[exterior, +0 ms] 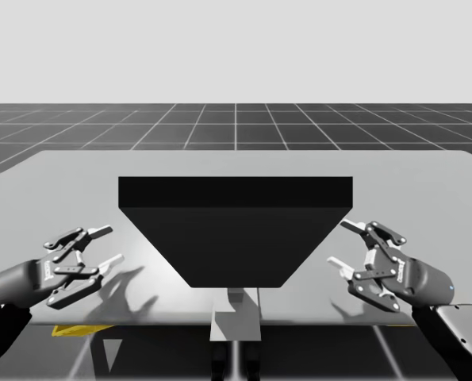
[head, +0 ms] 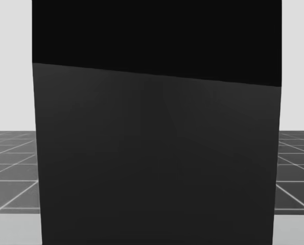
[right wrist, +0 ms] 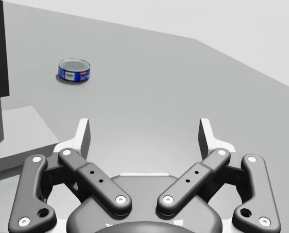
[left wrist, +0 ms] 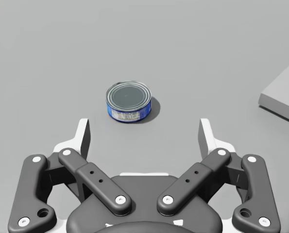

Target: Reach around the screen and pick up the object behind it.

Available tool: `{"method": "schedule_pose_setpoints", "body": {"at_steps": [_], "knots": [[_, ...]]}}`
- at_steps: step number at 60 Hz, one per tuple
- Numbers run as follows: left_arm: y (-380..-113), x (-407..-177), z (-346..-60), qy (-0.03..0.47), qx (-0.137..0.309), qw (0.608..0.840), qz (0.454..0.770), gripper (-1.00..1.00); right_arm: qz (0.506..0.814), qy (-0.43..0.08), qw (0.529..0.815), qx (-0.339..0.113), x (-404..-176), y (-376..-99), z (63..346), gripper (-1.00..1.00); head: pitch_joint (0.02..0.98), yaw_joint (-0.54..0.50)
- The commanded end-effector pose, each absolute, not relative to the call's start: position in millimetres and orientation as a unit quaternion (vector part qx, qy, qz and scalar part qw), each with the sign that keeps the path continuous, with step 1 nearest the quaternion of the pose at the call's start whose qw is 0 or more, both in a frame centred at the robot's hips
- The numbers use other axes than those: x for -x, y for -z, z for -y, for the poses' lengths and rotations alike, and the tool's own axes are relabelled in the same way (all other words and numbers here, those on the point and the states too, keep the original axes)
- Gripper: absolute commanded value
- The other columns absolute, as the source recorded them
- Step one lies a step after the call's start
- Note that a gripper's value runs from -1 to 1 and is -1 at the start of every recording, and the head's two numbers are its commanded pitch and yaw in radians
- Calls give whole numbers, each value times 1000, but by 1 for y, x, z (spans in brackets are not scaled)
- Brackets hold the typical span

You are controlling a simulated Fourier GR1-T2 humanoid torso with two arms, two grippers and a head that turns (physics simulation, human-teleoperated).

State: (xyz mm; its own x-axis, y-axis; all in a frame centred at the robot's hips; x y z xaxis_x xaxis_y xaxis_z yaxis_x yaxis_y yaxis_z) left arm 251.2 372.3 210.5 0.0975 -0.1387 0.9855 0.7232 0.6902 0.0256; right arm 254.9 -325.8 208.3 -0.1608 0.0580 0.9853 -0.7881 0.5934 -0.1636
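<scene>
A tall black screen [exterior: 236, 226] stands mid-table on a small grey foot and blocks the head view [head: 157, 153]. A short blue can with a silver lid [left wrist: 128, 102] lies on the table a short way ahead of my open left gripper [left wrist: 145, 137]. The same blue can [right wrist: 75, 70] sits far ahead of my open right gripper [right wrist: 145, 136], off toward the screen's side. In the high view my left gripper [exterior: 106, 245] hovers left of the screen and my right gripper [exterior: 344, 246] right of it; the screen hides the can there.
The grey table [exterior: 426, 182] stretches wide behind and beside the screen. The screen's grey base block [right wrist: 18, 131] lies beside my right gripper, and its corner [left wrist: 282, 99] shows beside the left one. A dark gridded floor [exterior: 236, 127] lies beyond the table.
</scene>
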Motion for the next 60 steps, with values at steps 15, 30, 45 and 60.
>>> {"method": "schedule_pose_setpoints", "body": {"at_steps": [15, 30, 45, 60], "knots": [[-192, -303, -372, 351, 241, 719, 550, -1000, 665, -390, 571, -281, -248, -207, 325, -1000, 114, 13], [-189, -327, -350, 371, 252, 716, 535, -1000, 662, -399, 568, -282, -246, -206, 322, -1000, 121, 15], [-179, -342, -331, 384, 267, 712, 524, -1000, 658, -412, 565, -279, -243, -206, 316, -1000, 127, 14], [-167, -357, -314, 393, 276, 714, 510, -1000, 655, -421, 560, -283, -240, -208, 311, -1000, 131, 8]]}}
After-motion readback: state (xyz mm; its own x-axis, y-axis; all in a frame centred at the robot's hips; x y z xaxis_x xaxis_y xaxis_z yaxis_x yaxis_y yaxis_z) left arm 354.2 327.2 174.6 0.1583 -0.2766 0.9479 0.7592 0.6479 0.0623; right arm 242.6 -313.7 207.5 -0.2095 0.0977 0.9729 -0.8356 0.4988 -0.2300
